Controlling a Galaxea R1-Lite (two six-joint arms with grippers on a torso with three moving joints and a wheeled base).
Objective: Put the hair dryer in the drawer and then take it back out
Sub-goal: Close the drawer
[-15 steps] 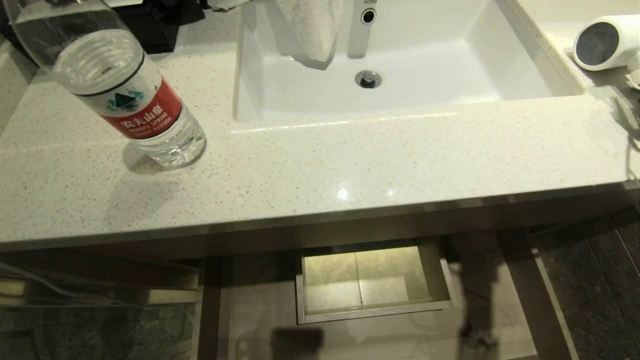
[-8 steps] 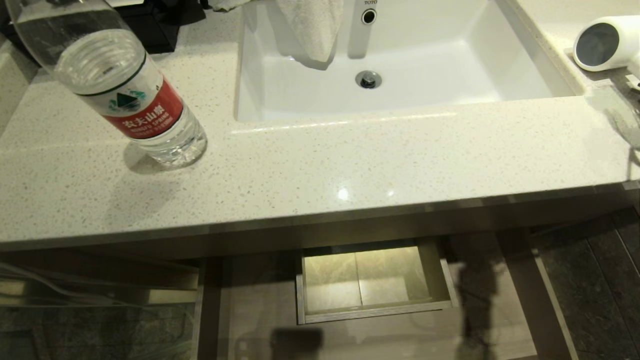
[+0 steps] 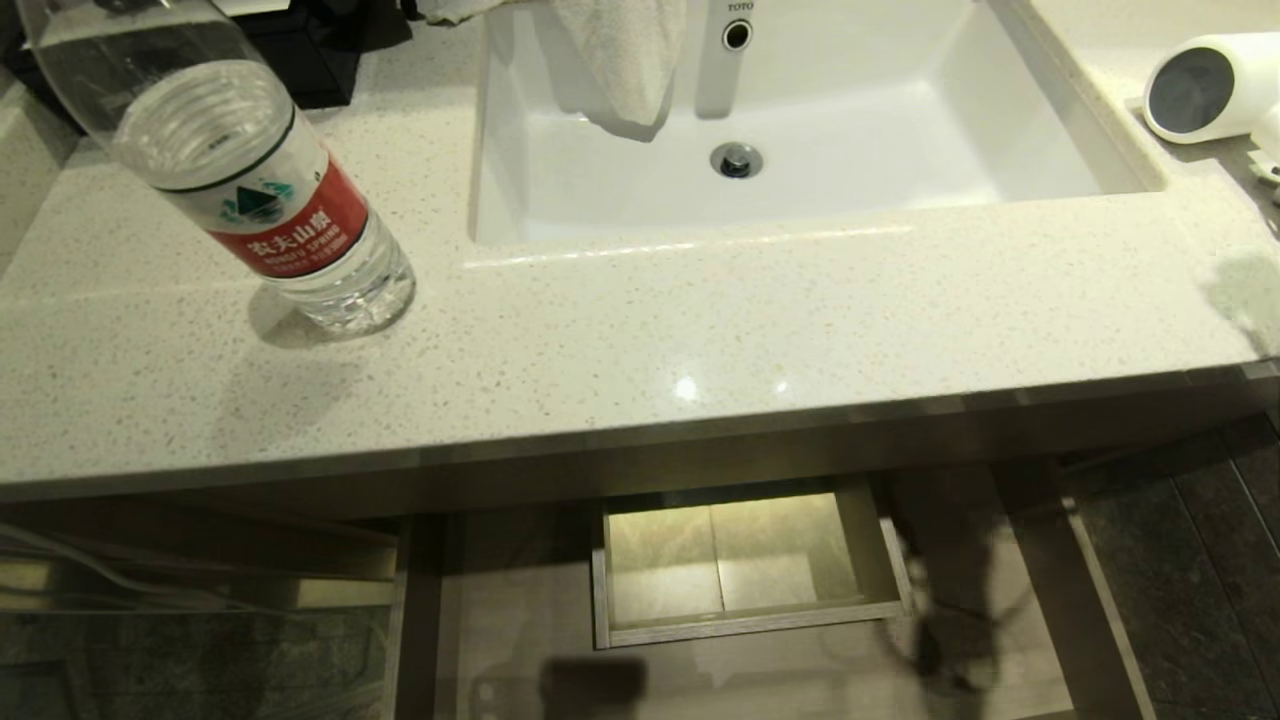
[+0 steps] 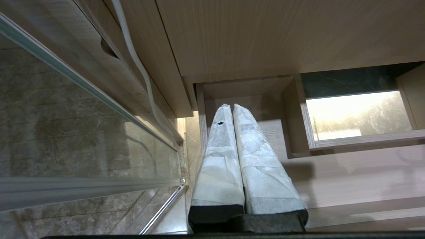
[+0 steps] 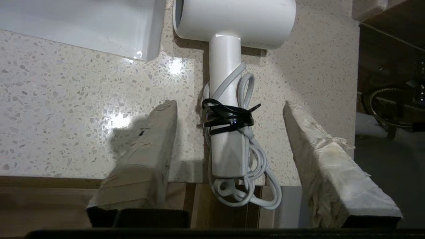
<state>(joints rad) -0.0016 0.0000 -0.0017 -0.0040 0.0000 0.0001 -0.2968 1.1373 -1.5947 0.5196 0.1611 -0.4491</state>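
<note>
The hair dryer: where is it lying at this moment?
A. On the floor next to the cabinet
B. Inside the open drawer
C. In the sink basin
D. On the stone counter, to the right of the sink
D. The hair dryer lies on the speckled counter right of the sink; the right wrist view shows its handle lying between the open fingers of the right gripper, not yet grasped, and the drawer below holds nothing visible.

My left gripper [image 4: 229, 107]: 2 long tapered fingers [image 4: 262, 166] wrapped in wrinkled white tape, black bases, small dark nick near 1 tip. Right gripper [image 5: 229, 104]: same wedge fingers [image 5: 142, 159], tape dirtier and frayed at the edges.
</note>
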